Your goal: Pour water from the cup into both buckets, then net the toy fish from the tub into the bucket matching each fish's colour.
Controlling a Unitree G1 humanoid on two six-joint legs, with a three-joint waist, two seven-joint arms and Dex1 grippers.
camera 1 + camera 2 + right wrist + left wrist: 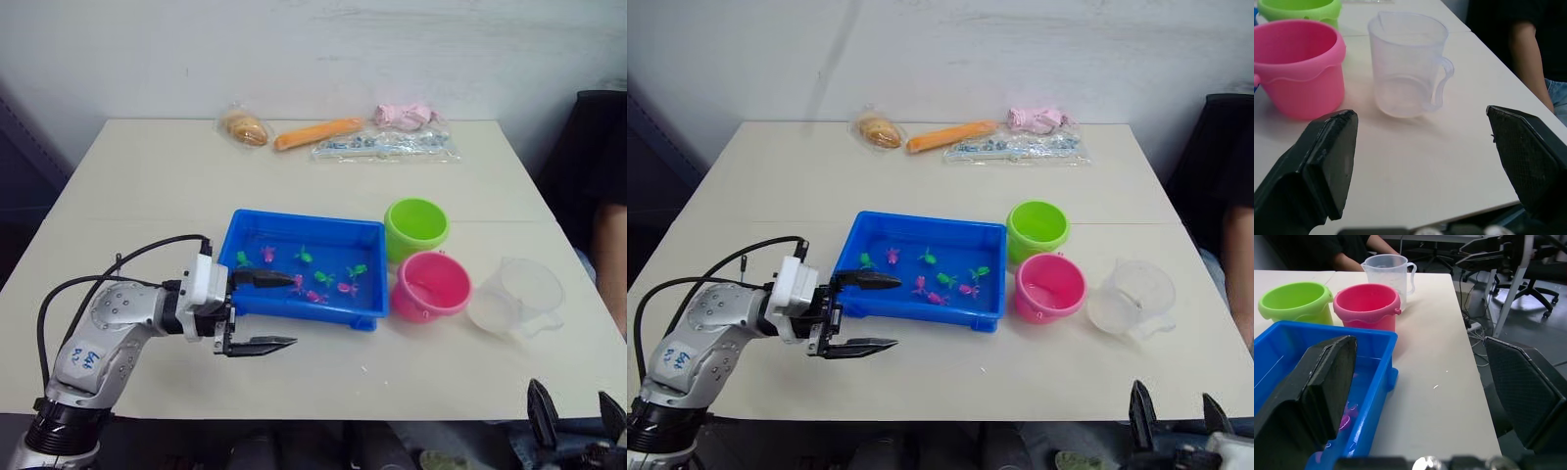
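At the tub (pixel 294 235), fish (pixel 323 279) blur, seemingly pink and green.

Shallow rectangular bright blue plastic tub (pixel 253 226) sitting mid-table, holding water and tiny plastic toy fish (pixel 323 279), green and pink ones lying scattered apart. Lime green round plastic bucket (pixel 416 225) standing upright just beside tub's far right corner. Pink round plastic bucket (pixel 430 285) standing upright just in front of green one, beside tub's near right corner. Wide clear plastic cup (pixel 516 298) with handle and spout standing upright, right of pink bucket, near it but apart.
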